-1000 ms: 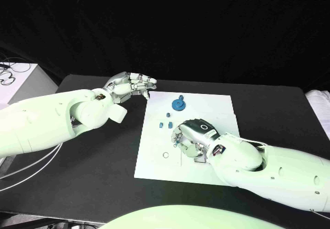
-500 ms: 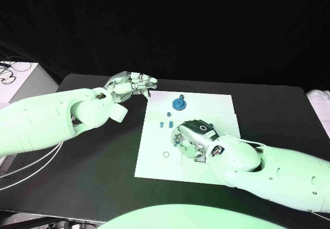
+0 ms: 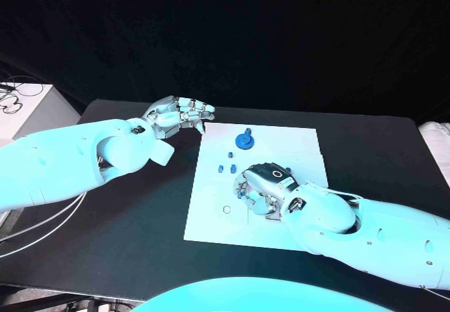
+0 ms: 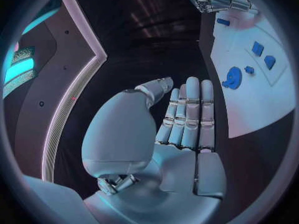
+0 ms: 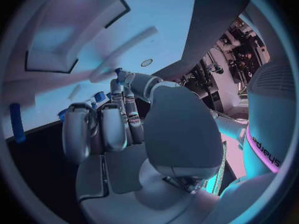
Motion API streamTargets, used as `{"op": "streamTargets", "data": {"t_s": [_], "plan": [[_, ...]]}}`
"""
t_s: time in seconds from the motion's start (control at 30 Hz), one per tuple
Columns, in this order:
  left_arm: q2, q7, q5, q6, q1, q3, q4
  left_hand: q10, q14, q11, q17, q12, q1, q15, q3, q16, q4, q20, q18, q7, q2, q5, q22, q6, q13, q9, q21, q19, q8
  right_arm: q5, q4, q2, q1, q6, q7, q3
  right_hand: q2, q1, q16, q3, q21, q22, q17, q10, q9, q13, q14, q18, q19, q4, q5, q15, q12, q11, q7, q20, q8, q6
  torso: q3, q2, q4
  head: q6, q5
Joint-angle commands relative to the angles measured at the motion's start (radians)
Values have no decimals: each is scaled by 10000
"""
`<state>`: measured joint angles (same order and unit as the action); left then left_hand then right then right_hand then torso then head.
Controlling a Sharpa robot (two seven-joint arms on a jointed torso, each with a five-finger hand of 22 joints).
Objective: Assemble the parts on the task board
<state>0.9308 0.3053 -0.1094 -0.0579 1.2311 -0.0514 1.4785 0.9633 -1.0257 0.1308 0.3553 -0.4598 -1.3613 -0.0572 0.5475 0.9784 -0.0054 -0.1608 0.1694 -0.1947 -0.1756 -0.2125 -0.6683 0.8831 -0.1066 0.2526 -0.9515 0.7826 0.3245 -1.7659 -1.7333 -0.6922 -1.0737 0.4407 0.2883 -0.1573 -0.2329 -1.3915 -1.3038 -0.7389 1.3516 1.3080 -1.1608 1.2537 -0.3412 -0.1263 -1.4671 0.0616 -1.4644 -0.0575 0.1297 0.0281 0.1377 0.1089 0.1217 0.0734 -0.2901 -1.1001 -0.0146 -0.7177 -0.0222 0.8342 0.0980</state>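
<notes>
The white task board (image 3: 211, 227) lies mid-table. On its far part sit a blue gear (image 3: 244, 141) and three small blue parts (image 3: 225, 169); a thin ring (image 3: 227, 209) lies near its left edge. My right hand (image 3: 263, 188) hovers over the board's middle with its fingers curled. In the right wrist view its thumb and a finger pinch a small blue part (image 5: 117, 72) above the board (image 5: 69, 15). My left hand (image 3: 178, 114) hovers off the board's far left corner, fingers drawn together, holding nothing. The left wrist view shows the gear (image 4: 233, 77) beyond its fingers (image 4: 187, 114).
A blue peg (image 5: 17, 122) lies on the board beside my right hand's fingers. A white box (image 3: 33, 107) stands at the table's far left. White sheets (image 3: 436, 140) lie at the right edge. Black table (image 3: 122, 214) surrounds the board.
</notes>
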Motion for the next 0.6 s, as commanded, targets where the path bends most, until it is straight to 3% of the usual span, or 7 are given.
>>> {"op": "streamTargets", "data": {"t_s": [0.03,0.6], "plan": [[-15,16,-25,156,2,8,16,-52,14,-17,-15,50,12,-3,-61,-64,20,9,135,6,49,-57,9,-41,17,-8,68,62,-55,-179,28,18,20,-187,35,-6,184,-45,21,-50,-50,1528,3,692,-14,-178,-247,-118,-226,19,70,63,43,-633,-18,-64,-39,-54,-2,-1,-8,-16,-18],[0,-24,-25,170,3,8,33,-52,14,-17,-15,50,12,-3,-61,-64,20,9,135,6,49,-57,9,-41,17,-8,68,62,-55,-355,179,171,37,-391,164,-19,181,-26,28,-59,-58,1526,16,698,-17,-180,-245,-116,-223,0,84,63,29,-633,-17,-64,-34,-55,0,-11,-10,-17,-27]]}}
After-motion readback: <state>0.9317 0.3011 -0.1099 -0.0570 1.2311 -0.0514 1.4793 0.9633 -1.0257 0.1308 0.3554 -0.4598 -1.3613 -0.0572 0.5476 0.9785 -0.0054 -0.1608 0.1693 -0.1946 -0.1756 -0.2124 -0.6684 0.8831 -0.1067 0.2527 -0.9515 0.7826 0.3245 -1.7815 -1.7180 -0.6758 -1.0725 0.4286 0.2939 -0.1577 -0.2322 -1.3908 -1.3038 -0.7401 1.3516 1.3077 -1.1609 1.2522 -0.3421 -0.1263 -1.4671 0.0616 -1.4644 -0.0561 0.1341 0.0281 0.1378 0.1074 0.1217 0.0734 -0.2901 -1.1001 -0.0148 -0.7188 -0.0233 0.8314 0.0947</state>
